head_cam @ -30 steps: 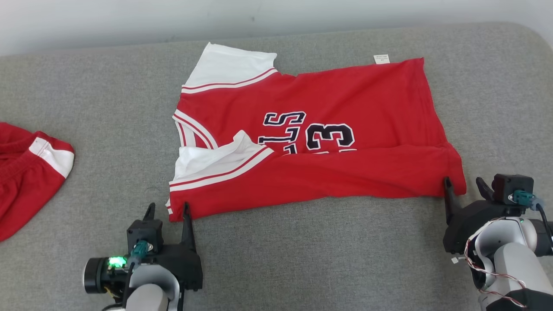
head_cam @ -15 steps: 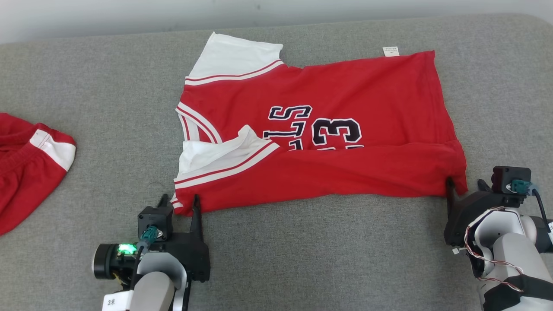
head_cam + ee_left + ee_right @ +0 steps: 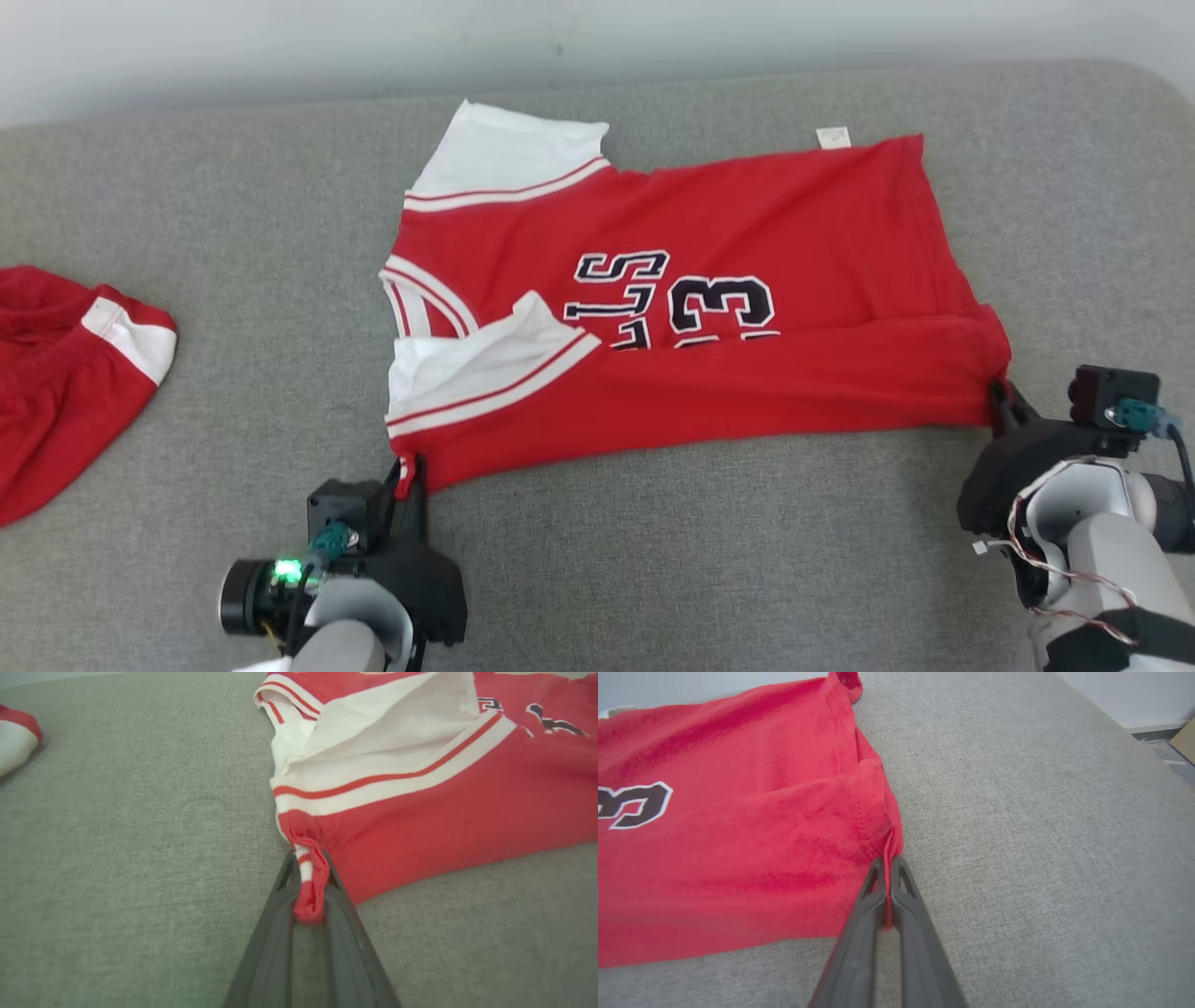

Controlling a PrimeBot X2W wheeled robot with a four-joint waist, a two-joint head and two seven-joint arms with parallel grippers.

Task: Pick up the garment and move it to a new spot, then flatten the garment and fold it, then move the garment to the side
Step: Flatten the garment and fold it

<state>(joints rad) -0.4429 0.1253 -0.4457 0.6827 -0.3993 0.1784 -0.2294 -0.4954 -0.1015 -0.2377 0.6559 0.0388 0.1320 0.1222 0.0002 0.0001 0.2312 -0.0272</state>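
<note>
- The garment (image 3: 672,280), a red jersey with white sleeves, lies across the middle of the grey padded surface (image 3: 233,523). Its collar end is to your left and its hem to your right. The near long edge is already turned over, so the fold hides the bottom of the printed number.
- Your left gripper (image 3: 408,471) is clamped on the near corner at the sleeve end. In the left wrist view, a bunched roll of red-and-white trim is squeezed between the fingers.
- Your right gripper (image 3: 1001,397) is clamped on the near hem corner. The right wrist view shows a thin edge of red cloth pinched between fingers that almost meet.
- You hold both ends of the same long edge, which I judge is deliberate: the cloth between the two grips stays taut and level. That lets you lift or carry that edge as one line instead of letting it sag.
- The other red cloth (image 3: 65,373) sits well apart at the far left, clear of your working area.
- Compared with a second ago, both pairs of jaws have closed. A second ago, and half a second ago too, they stood apart and straddled the same two corners without gripping.
- The near edge now runs straighter between your grippers, and the left corner is gathered into a small roll.
- The whole head view has shifted a little, so treat the garment's apparent drift as camera motion.
</note>
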